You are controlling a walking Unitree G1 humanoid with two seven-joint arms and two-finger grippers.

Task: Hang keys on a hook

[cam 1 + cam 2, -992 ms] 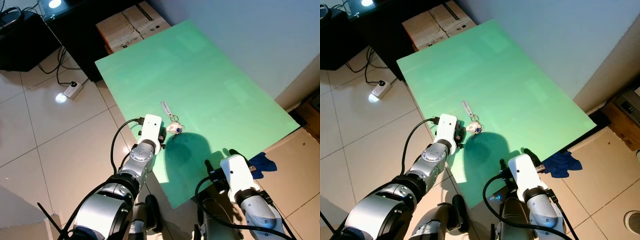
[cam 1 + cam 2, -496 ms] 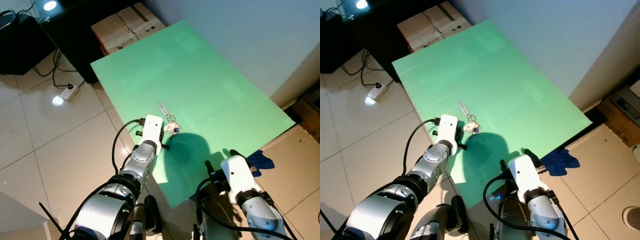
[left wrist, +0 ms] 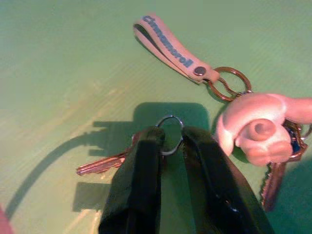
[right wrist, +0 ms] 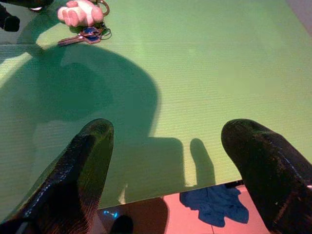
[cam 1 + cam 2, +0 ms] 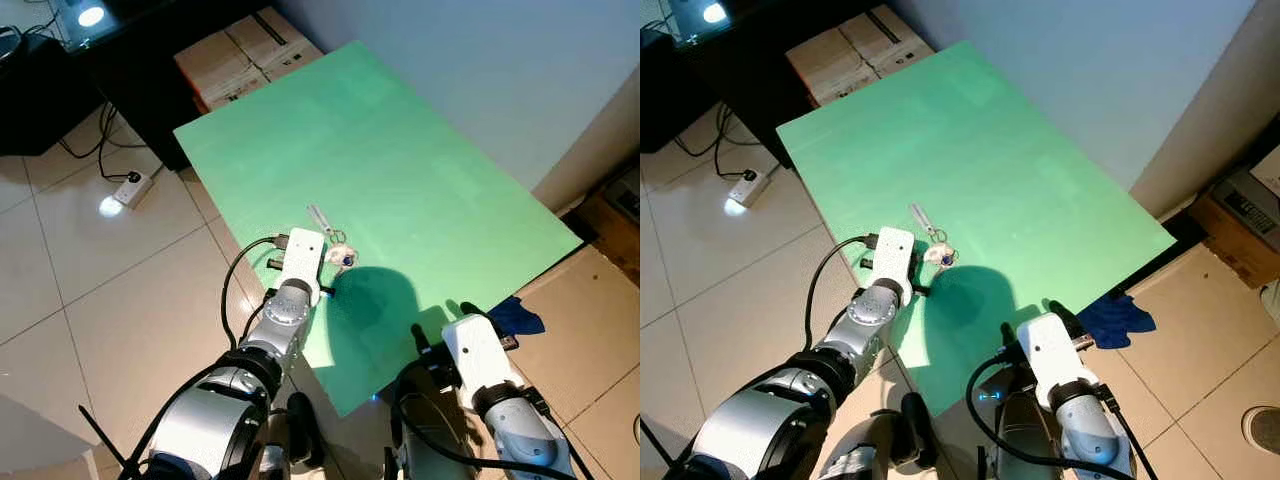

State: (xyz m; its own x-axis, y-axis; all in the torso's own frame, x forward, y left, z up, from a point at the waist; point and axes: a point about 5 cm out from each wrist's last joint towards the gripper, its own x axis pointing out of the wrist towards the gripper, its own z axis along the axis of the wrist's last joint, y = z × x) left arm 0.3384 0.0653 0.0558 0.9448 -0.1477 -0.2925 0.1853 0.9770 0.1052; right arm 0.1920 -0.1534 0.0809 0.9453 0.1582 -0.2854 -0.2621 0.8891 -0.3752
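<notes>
Keys (image 3: 229, 122) unmoved — left gripper (image 3: 170, 141) now pinching ring.

The left gripper (image 3: 170, 146) covers part of the keys (image 3: 105, 165); a blue cloth (image 4: 214, 204) is cut off.

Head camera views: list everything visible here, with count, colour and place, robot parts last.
Keys: one bunch, metal, with pale figure charm and beige strap, on the board by the left claw.
Board: one, green, raised above the floor.
Cardboard boxes: two, brown, at the board's far end.
Power strip: one, white, on the tiles left of the board.
Cloth: one, blue, on the floor at the board's right edge.
Left claw: black fingers closed on a key ring.
Right claw: black fingers open, above the board's near edge.
</notes>
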